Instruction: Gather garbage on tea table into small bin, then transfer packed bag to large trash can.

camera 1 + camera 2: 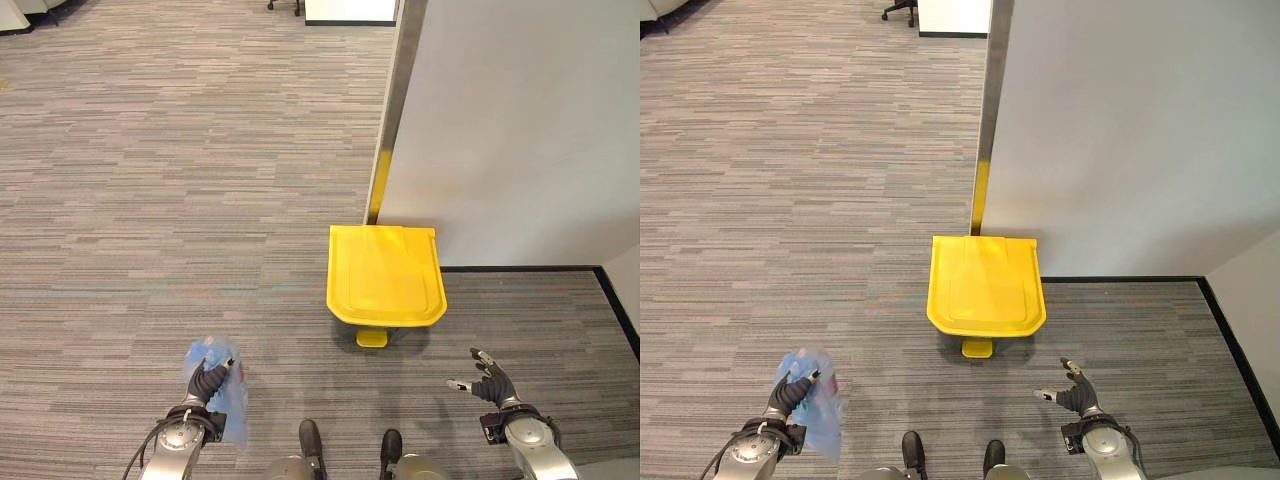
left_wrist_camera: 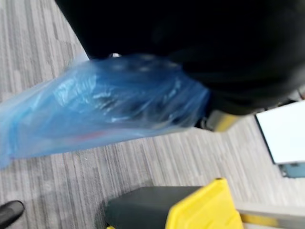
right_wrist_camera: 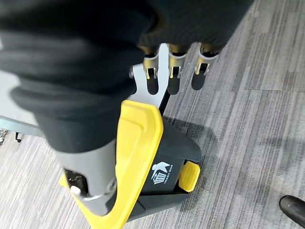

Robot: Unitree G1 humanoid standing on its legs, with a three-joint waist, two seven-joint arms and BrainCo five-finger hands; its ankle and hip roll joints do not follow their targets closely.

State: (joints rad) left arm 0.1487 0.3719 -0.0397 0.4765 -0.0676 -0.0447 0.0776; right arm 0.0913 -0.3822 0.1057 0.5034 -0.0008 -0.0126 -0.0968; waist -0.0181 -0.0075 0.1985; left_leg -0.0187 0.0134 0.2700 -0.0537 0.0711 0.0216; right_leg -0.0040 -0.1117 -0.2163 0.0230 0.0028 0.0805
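A large trash can (image 1: 386, 275) with a shut yellow lid and a yellow foot pedal (image 1: 372, 339) stands on the carpet against a grey wall, straight ahead of me. My left hand (image 1: 207, 381) is low at the left, its fingers curled round the top of a packed blue plastic bag (image 1: 228, 400) that hangs beside it. The bag (image 2: 95, 107) looks crumpled and translucent in the left wrist view. My right hand (image 1: 487, 379) is low at the right, fingers spread and holding nothing, a short way right of the can (image 3: 143, 171).
A grey partition wall (image 1: 520, 130) with a metal edge post (image 1: 395, 100) rises behind the can. A black skirting strip (image 1: 615, 300) runs along the floor at the right. Open grey carpet (image 1: 150, 180) stretches to the left and far ahead.
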